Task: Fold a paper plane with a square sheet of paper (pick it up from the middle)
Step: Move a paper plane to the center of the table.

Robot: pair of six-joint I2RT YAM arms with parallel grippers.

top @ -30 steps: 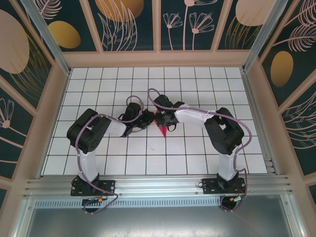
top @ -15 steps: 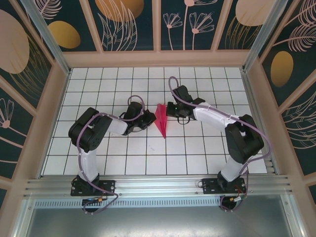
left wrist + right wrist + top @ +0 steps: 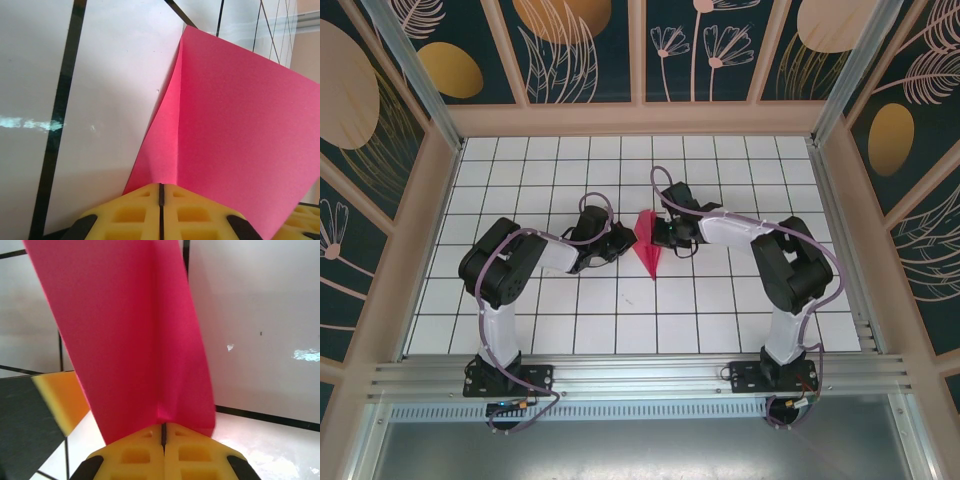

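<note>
I work in a purpose-built robot test cell, a lab rig rather than a home or shop. My left arm (image 3: pixel 492 322) and right arm (image 3: pixel 782 335) are bolted to an aluminium rail (image 3: pixel 640 378) at the near edge of a white tabletop (image 3: pixel 720 320) ruled with a black grid. Framed wall panels (image 3: pixel 585 50) printed with gold leaves and flowers on dark teal box it in.

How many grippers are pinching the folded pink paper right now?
2. The left gripper is shut on the left side of the narrow, pointed magenta-pink paper plane at mid-table. The right gripper is shut on its right side.
</note>
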